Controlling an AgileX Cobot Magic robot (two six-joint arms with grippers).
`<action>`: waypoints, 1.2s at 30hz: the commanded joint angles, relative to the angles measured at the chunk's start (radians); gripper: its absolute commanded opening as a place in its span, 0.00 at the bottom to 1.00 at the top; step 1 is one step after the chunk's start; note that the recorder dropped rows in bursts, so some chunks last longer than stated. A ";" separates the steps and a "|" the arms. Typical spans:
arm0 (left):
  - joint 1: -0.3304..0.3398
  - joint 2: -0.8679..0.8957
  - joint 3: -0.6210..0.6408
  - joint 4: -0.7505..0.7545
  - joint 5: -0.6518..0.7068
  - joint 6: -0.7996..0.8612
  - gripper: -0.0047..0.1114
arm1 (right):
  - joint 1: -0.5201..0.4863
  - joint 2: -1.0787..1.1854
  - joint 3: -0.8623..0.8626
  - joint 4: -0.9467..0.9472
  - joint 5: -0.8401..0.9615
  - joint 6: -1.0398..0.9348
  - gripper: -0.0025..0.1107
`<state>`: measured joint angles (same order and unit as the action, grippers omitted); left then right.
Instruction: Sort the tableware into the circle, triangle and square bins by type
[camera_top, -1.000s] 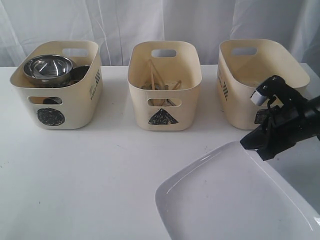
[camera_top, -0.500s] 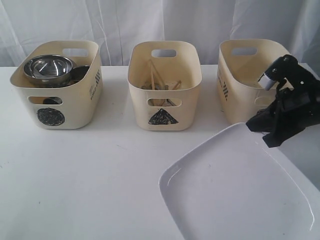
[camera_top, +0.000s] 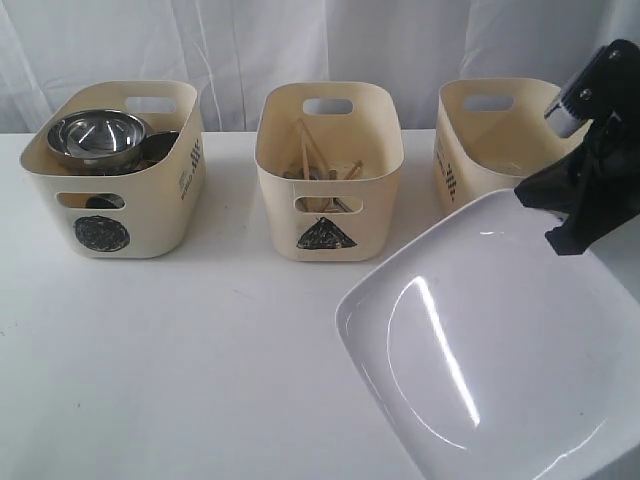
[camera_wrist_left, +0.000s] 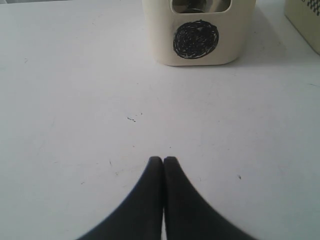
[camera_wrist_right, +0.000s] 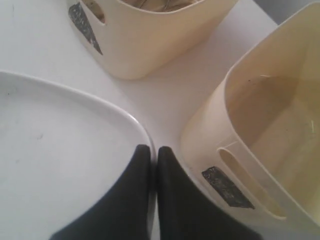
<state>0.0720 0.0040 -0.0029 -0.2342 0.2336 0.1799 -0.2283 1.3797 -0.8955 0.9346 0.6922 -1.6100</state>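
Observation:
My right gripper (camera_top: 560, 225) (camera_wrist_right: 154, 150) is shut on the rim of the large white square plate (camera_top: 490, 340) (camera_wrist_right: 55, 150), which hangs tilted in the air in front of the square bin (camera_top: 480, 150) (camera_wrist_right: 260, 110). That bin looks empty inside. The circle bin (camera_top: 115, 215) (camera_wrist_left: 197, 35) at the left holds steel bowls (camera_top: 97, 135). The triangle bin (camera_top: 330, 220) (camera_wrist_right: 145, 35) in the middle holds pale wooden chopsticks (camera_top: 305, 150) and cutlery. My left gripper (camera_wrist_left: 163, 160) is shut with nothing in it, well above the white table in front of the circle bin; it is out of the exterior view.
The three bins stand in a row along the back of the white table (camera_top: 180, 350), before a white curtain (camera_top: 250, 50). The raised plate covers the front right of the table.
My right gripper has risen, tipping the plate up steeply so its face now shows. The left gripper has not moved.

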 joint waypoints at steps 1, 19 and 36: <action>-0.004 -0.004 0.003 -0.005 0.001 0.000 0.04 | 0.000 -0.011 -0.026 0.012 -0.015 0.027 0.02; -0.004 -0.004 0.003 -0.005 0.001 0.000 0.04 | 0.000 0.050 -0.024 -0.051 0.012 0.109 0.02; -0.004 -0.004 0.003 -0.005 0.001 0.000 0.04 | 0.000 -0.003 -0.092 -0.048 0.027 0.139 0.02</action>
<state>0.0720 0.0040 -0.0029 -0.2342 0.2336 0.1799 -0.2283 1.3849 -0.9814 0.8907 0.7183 -1.4854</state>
